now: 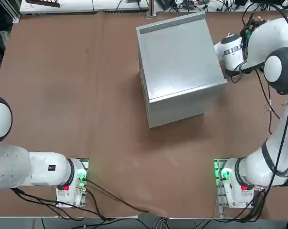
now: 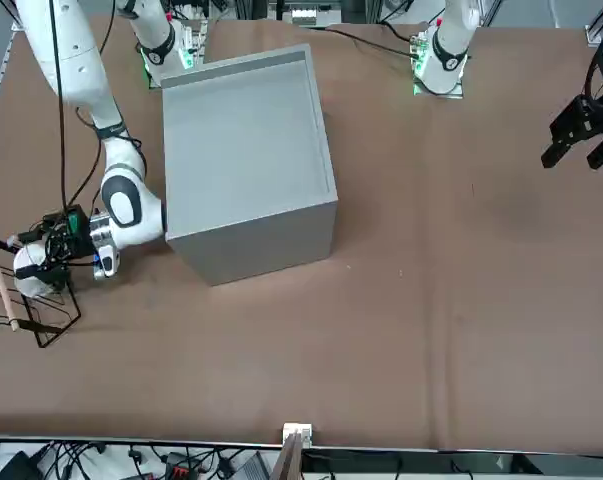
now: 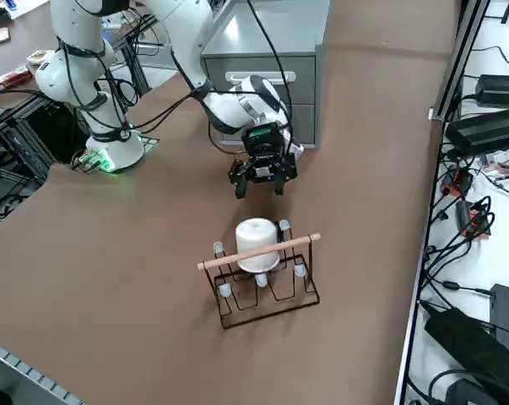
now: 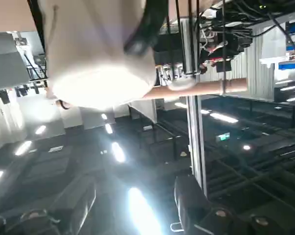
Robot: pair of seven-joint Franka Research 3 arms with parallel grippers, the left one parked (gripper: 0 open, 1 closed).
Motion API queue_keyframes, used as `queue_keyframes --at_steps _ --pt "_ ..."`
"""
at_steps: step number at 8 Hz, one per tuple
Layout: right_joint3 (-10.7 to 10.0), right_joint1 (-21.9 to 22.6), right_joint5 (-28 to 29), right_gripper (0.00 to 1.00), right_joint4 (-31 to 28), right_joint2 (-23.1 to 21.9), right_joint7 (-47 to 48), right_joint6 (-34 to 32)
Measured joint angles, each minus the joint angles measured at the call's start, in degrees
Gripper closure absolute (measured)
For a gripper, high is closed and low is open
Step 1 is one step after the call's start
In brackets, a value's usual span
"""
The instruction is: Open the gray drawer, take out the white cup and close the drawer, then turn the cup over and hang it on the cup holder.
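Observation:
The white cup [image 3: 256, 243] sits upside down on the cup holder [image 3: 267, 291], a dark wire rack with pale pegs and a wooden bar across its top. My right gripper [image 3: 258, 184] hovers between the rack and the cabinet, open and holding nothing, a short gap away from the cup. In the front view the gripper [image 2: 53, 243] is beside the cup [image 2: 27, 270] and rack [image 2: 41, 325]. The wrist view shows the cup [image 4: 98, 63] just beyond the spread fingertips [image 4: 74, 208]. The gray drawer [image 3: 237, 66] is shut flush in the cabinet front.
The big gray cabinet [image 1: 179, 62] stands at the back middle of the brown table [image 1: 77, 95], close to my right arm's wrist [image 1: 229, 47]. The table's edge runs just past the rack [image 3: 406, 278], with cables and boxes beyond it.

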Motion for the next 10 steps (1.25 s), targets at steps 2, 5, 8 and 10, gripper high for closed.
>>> queue_keyframes --at_steps 2,5,8,10 --pt "1.3 0.0 10.5 0.00 4.8 -4.1 -4.7 0.7" --pt "2.7 -0.3 29.9 0.00 8.9 -17.0 -13.5 5.8" --pt "2.1 -3.9 55.7 0.00 8.9 -27.2 -15.7 10.2" --pt "0.2 -4.2 69.5 0.00 9.0 -32.0 -14.8 10.2"
